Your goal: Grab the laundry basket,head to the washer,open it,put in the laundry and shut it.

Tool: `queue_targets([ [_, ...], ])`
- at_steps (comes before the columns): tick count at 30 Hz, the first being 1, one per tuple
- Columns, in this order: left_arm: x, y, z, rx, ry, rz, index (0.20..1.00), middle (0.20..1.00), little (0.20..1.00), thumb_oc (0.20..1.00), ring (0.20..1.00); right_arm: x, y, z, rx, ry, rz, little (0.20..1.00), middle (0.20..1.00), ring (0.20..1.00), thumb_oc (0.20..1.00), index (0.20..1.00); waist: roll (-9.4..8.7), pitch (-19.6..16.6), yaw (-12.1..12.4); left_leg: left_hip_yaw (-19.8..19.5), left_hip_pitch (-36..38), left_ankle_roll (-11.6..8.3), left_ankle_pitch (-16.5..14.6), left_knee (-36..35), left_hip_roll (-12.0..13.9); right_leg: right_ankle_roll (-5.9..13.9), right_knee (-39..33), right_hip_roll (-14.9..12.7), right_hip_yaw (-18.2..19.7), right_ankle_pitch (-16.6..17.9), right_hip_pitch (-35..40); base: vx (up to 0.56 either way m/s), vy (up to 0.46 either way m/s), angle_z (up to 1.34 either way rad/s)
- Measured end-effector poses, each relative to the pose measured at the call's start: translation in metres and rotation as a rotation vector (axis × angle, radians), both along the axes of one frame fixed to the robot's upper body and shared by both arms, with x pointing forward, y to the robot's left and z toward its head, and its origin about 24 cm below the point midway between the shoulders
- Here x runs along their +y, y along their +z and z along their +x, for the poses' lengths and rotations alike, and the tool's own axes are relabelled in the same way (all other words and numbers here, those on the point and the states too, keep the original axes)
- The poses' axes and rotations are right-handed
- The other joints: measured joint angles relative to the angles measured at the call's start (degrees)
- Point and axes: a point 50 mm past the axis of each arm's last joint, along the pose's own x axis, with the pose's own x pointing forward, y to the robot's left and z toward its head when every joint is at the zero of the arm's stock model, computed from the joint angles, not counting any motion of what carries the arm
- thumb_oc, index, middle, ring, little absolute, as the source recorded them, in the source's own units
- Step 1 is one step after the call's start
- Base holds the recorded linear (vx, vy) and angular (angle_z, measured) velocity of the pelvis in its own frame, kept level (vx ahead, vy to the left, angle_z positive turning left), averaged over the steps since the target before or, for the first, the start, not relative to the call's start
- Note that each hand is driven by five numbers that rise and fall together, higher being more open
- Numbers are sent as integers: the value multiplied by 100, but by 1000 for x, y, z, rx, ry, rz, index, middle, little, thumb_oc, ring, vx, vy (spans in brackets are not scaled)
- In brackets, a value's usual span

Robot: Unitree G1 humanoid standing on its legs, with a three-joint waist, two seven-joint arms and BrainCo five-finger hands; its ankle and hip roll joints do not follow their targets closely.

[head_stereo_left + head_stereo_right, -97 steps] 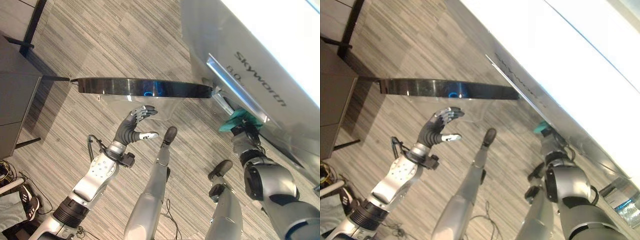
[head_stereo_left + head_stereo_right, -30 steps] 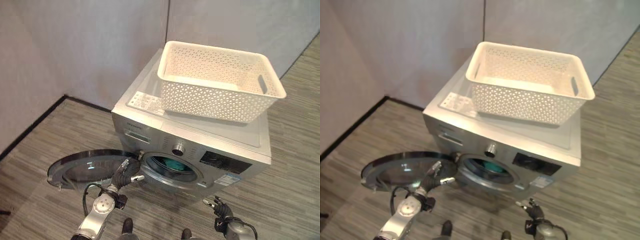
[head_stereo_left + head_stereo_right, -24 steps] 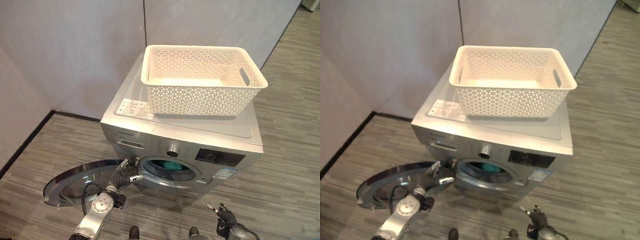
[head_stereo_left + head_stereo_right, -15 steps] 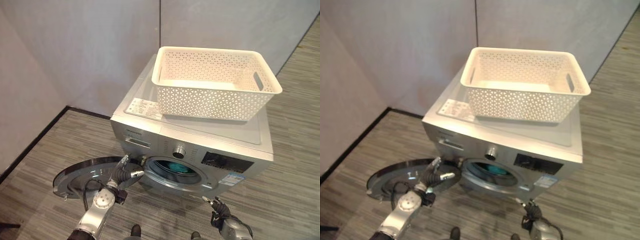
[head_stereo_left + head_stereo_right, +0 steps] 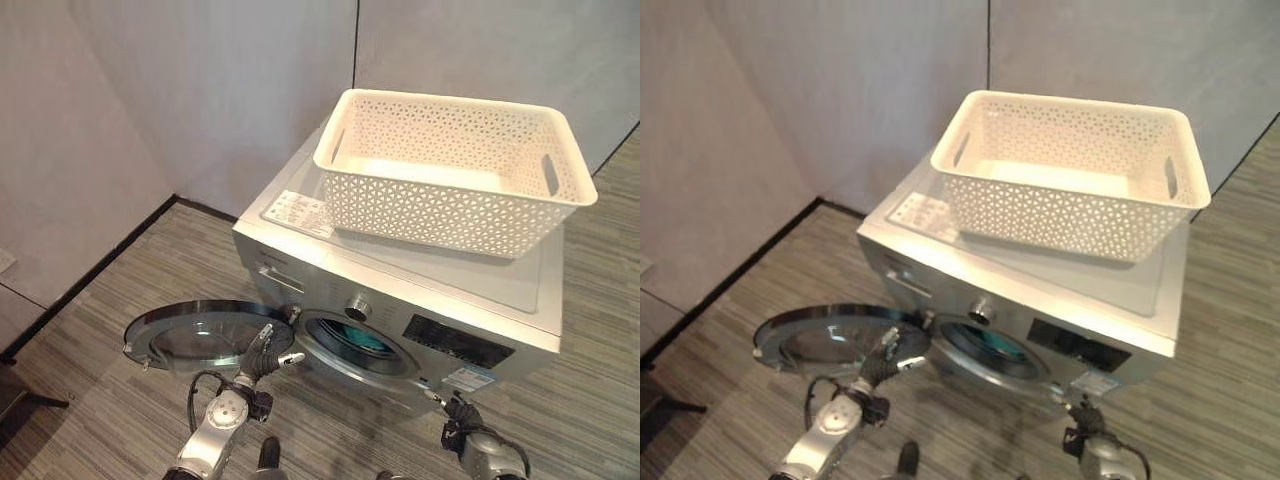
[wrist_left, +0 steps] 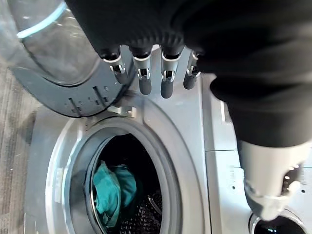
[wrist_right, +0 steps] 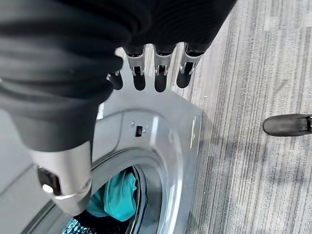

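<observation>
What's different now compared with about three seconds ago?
The right hand has let go of the teal laundry, which now lies in the drum, and has drawn back, open. The left hand is open by the door, as before. The door is still open, the basket on the washer.

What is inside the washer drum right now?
A teal cloth lies in the drum of the washer, behind the open door. The drum's dark depths hide anything further.

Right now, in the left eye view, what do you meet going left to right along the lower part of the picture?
Open washer door → left hand → drum opening with teal laundry → right hand.
</observation>
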Motion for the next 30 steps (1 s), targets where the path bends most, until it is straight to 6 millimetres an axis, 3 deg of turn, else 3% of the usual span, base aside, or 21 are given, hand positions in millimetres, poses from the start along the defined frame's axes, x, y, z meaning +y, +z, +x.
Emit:
queue_targets([
  [3, 7, -1, -1, 5, 26, 8, 1000, 1000, 1000, 1000, 1000, 7, -3, -2, 2, -12, 25, 1000, 1000, 1000, 1000, 1000, -95, -51, -33, 171, 251, -21, -13, -207, -49, 65, -17, -48, 106, -19, 94, 99, 50, -17],
  [6, 13, 1, 3, -8, 57, 21, 1000, 1000, 1000, 1000, 1000, 15, -7, -9, 16, -37, 62, 1000, 1000, 1000, 1000, 1000, -151, -92, -58, 175, 382, -183, -46, -342, -74, 129, -57, -94, 97, -31, 192, 86, 17, 2],
  [11, 39, 11, 7, -70, 199, 103, 1000, 1000, 1000, 1000, 1000, 30, -16, -22, 56, -45, 103, 1000, 1000, 1000, 1000, 1000, -277, -188, -35, 158, 398, -202, -63, -342, -167, 201, -252, -169, 73, 42, 310, 44, -13, 3],
  [16, 81, 25, 7, -156, 388, 309, 1000, 1000, 1000, 1000, 1000, 29, -19, -31, 78, -51, 103, 1000, 1000, 1000, 1000, 1000, -192, -246, -17, 167, 426, -151, -96, -343, -135, 196, -384, -130, 75, 89, 378, 43, -28, -3],
  [19, 115, 33, -3, -198, 536, 501, 1000, 1000, 1000, 1000, 1000, 25, -22, -44, 107, -51, 100, 1000, 1000, 1000, 1000, 1000, -119, -397, -28, 225, 458, -98, -134, -344, -104, 187, -467, -113, 104, 101, 402, 29, -36, -7],
  [21, 123, 33, -5, -193, 551, 568, 1000, 1000, 1000, 1000, 1000, 22, -23, -49, 116, -42, 97, 1000, 1000, 1000, 1000, 1000, -89, -439, -47, 259, 456, -99, -133, -344, -98, 181, -492, -103, 120, 107, 403, 13, -52, -5],
  [22, 140, 25, -7, -124, 577, 666, 1000, 1000, 1000, 1000, 1000, 17, -22, -51, 119, -39, 87, 1000, 1000, 1000, 1000, 1000, -37, -472, -53, 278, 454, -99, -133, -344, -73, 167, -529, -82, 135, 124, 405, -8, -53, -7],
  [24, 152, 22, -10, -80, 626, 706, 1000, 1000, 1000, 1000, 1000, 11, -21, -51, 122, -37, 73, 1000, 1000, 1000, 1000, 1000, -26, -477, -50, 274, 443, -104, -130, -343, -54, 139, -568, -32, 155, 159, 401, -21, -69, -6],
  [30, 146, 21, -10, -82, 620, 692, 1000, 1000, 1000, 1000, 1000, 2, -18, -49, 108, -37, 45, 1000, 1000, 1000, 1000, 1000, 17, -443, -51, 237, 245, -218, -52, -309, 126, 73, -554, 166, 97, 159, 264, -81, -178, 3],
])
